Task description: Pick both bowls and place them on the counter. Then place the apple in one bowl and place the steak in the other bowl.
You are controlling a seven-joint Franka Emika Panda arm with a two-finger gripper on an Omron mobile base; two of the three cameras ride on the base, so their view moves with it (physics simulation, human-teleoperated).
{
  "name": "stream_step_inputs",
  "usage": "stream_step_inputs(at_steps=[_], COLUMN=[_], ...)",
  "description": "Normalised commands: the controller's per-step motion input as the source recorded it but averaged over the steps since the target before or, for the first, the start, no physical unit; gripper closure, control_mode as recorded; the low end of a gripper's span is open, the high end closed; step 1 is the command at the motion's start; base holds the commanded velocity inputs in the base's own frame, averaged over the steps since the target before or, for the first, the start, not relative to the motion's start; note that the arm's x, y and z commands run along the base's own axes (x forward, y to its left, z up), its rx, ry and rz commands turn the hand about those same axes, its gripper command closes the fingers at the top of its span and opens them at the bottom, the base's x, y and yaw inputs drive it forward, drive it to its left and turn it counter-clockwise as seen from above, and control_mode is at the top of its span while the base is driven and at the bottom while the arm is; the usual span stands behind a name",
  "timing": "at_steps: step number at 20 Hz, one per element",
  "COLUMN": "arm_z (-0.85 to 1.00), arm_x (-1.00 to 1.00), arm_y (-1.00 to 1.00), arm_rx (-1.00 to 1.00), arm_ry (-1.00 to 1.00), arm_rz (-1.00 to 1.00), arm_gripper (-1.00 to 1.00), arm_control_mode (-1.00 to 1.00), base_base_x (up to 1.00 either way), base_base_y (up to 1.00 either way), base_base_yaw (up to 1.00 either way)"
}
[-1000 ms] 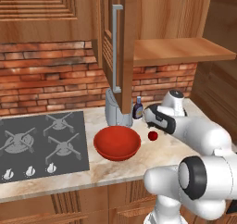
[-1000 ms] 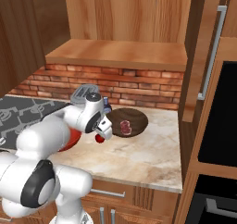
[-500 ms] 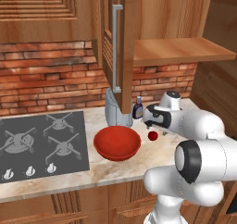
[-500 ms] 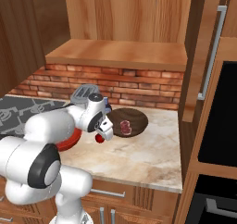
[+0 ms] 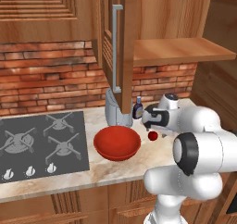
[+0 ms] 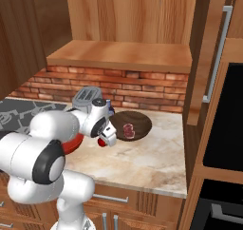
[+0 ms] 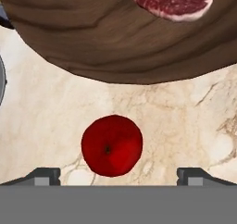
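**Two bowls, one apple, one steak on the worktop**

One arm reaches low over the worktop point(image 6: 156, 153), its claw point(image 7: 118, 174) spread wide and empty above the apple point(image 7: 111, 145). Left of the apple sits the red bowl point(image 5: 117, 143); beyond it, the brown bowl point(image 6: 133, 125) holds the steak point(image 7: 169, 1).
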Motion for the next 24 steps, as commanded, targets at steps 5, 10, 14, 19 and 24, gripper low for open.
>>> stream_step_inputs(at_steps=[5,10,14,19,24], arm_z=[-0.18,-0.19,-0.16,-0.13,-0.04], arm_x=[0.08,0.14,0.16,0.12,0.00], arm_y=[0.00,0.00,0.00,0.00,0.06], arm_rx=[0.00,0.00,0.00,0.00,0.00], arm_ry=[0.00,0.00,0.00,0.00,0.00], arm_rz=[0.00,0.00,0.00,0.00,0.00], arm_gripper=[-1.00,-1.00,-1.00,-1.00,-1.00], arm_control_mode=[-1.00,-1.00,-1.00,-1.00,-1.00], base_base_x=[0.00,0.00,0.00,0.00,0.00], base_base_y=[0.00,0.00,0.00,0.00,0.00], base_base_yaw=[0.00,0.00,0.00,0.00,0.00])
